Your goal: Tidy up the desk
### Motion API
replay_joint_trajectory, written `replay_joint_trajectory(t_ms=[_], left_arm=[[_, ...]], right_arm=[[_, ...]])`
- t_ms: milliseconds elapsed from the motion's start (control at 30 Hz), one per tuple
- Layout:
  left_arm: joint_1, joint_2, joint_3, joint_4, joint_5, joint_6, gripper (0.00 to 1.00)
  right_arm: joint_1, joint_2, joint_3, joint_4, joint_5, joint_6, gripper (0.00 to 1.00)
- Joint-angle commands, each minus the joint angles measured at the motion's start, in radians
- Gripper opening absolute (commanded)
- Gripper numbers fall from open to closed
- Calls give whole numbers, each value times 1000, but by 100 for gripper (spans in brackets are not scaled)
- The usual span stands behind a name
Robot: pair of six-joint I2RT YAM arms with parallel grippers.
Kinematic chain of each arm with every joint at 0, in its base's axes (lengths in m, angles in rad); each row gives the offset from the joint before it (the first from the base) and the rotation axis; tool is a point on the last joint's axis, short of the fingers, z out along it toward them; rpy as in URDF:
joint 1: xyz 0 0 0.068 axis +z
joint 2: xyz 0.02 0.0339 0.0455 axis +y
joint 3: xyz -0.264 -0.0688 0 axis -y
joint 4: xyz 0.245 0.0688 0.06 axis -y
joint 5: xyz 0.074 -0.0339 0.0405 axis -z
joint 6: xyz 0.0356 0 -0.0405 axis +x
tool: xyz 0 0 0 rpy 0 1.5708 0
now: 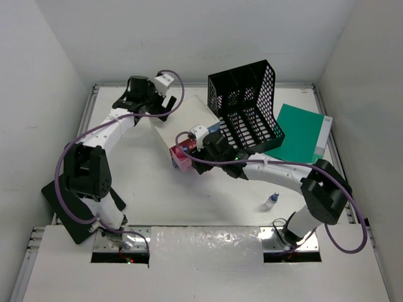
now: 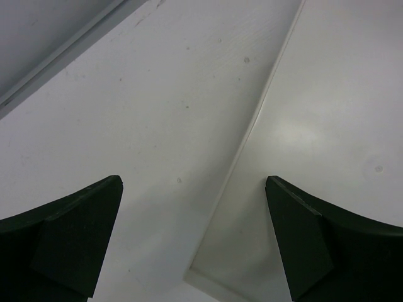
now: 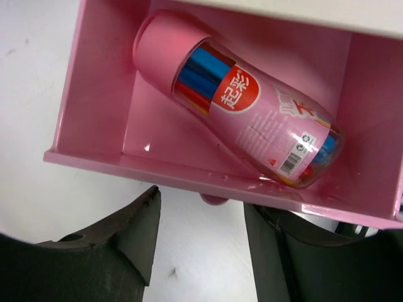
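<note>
The white desk [image 1: 189, 201] holds a small cream-topped box [image 1: 189, 123] whose pink drawer [image 1: 181, 157] is pulled open. In the right wrist view the drawer [image 3: 94, 94] holds a pink tube of coloured markers [image 3: 239, 104] lying on its side. My right gripper [image 3: 201, 207] is open and empty, its fingertips just in front of the drawer's front wall, either side of the small pink knob [image 3: 214, 199]. It also shows in the top view [image 1: 192, 146]. My left gripper [image 2: 193, 182] is open and empty above the box's top edge [image 2: 315, 126], at the back left [image 1: 165, 104].
A black mesh file organizer [image 1: 245, 107] stands tilted to the right of the box. A green book [image 1: 302, 132] lies at the right. A small bottle [image 1: 271, 201] lies near the right arm's base. A black flat object [image 1: 60, 201] sits at the left edge.
</note>
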Motion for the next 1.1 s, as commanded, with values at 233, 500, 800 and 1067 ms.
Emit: replay_joint_trajectory(t_ms=[233, 500, 800, 1067], left_arm=[[-11, 61, -2, -31, 81, 64, 94], [-9, 73, 29, -43, 72, 83, 93], [15, 89, 47, -48, 72, 90, 93], [14, 99, 72, -65, 75, 90, 91]], right_arm=[[-38, 142, 152, 309, 63, -102, 51], [-56, 218, 140, 395, 85, -103, 47], [-62, 196, -87, 566, 113, -13, 40], [-99, 296, -28, 623, 117, 30, 35]])
